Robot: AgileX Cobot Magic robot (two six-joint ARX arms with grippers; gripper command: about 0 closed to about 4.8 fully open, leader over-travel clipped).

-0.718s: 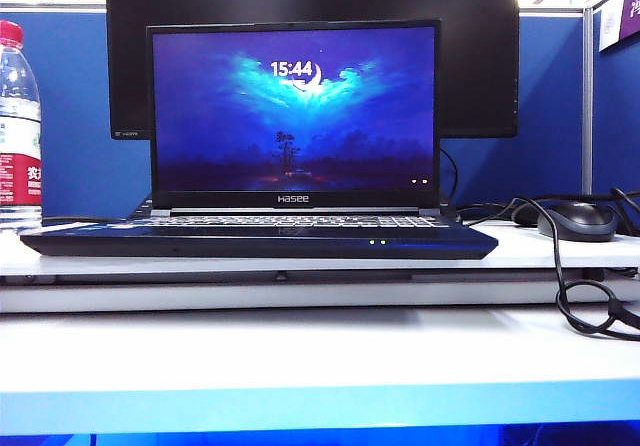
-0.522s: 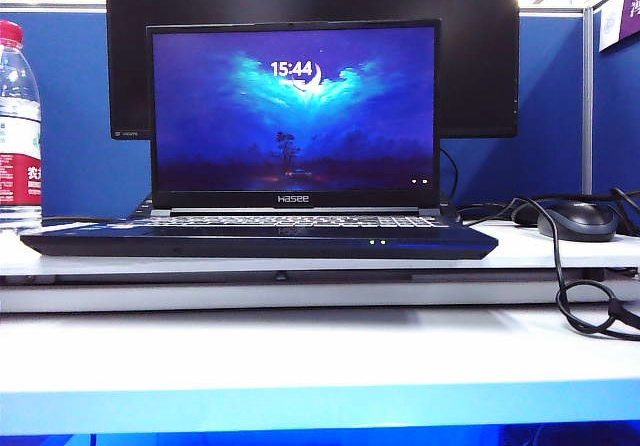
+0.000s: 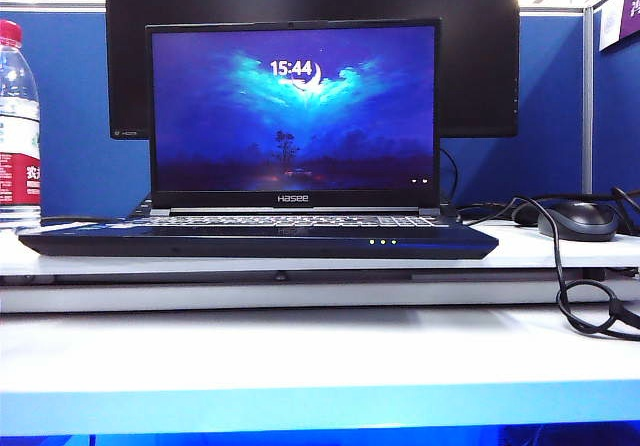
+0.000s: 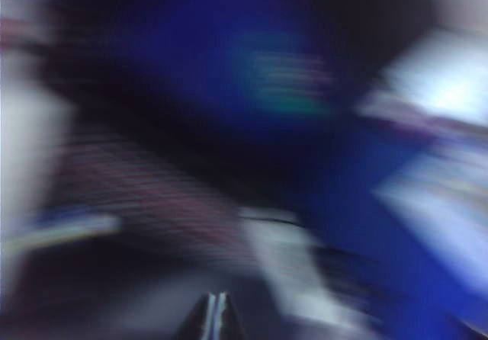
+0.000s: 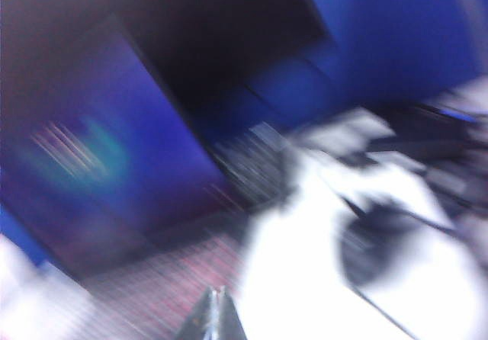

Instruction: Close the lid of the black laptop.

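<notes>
Standing upright mid-table, laptop lid fully open; left gripper and right gripper both pinched shut, empty, near side; careless push could tip laptop backward.

Bottle left, mouse + cable right — front edge free.

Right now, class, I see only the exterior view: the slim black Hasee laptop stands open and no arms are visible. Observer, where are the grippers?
Observer: The left wrist view, though blurred, shows the left gripper shut and holding nothing.
Operator: And the right one?
Observer: The right gripper is shut too and empty, clear of the thin black lid, whose lit screen faces it.
</notes>
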